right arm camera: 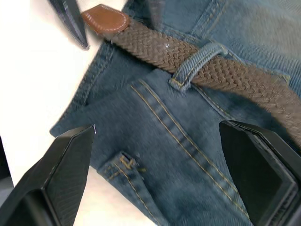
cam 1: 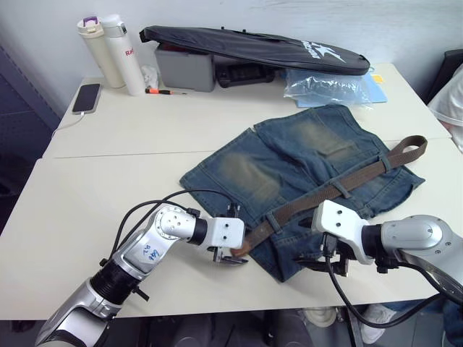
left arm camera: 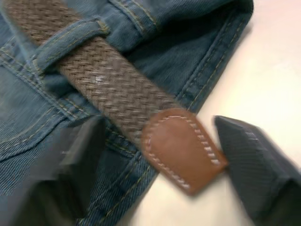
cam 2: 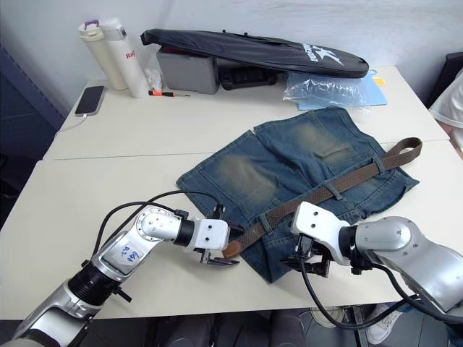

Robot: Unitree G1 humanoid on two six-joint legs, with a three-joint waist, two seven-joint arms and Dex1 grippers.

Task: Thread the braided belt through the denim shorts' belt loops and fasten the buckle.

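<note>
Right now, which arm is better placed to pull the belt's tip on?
Left. Its open gripper straddles the leather tip of the belt at the shorts' edge. The right gripper, also open, hovers over bare denim beside a loop.

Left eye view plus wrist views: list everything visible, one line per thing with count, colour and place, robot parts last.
denim shorts: one, faded blue, near table.
braided belt: one, brown, through the belt loops, tan tip past the shorts' edge.
bottles: two, white, far left corner.
phone: one, dark, beside the bottles.
zipped bag: one, black, far table, on a grey box.
plastic bag: one, clear, behind the shorts.
left end effector: open, straddling the belt tip.
right end effector: open, over the shorts.
</note>
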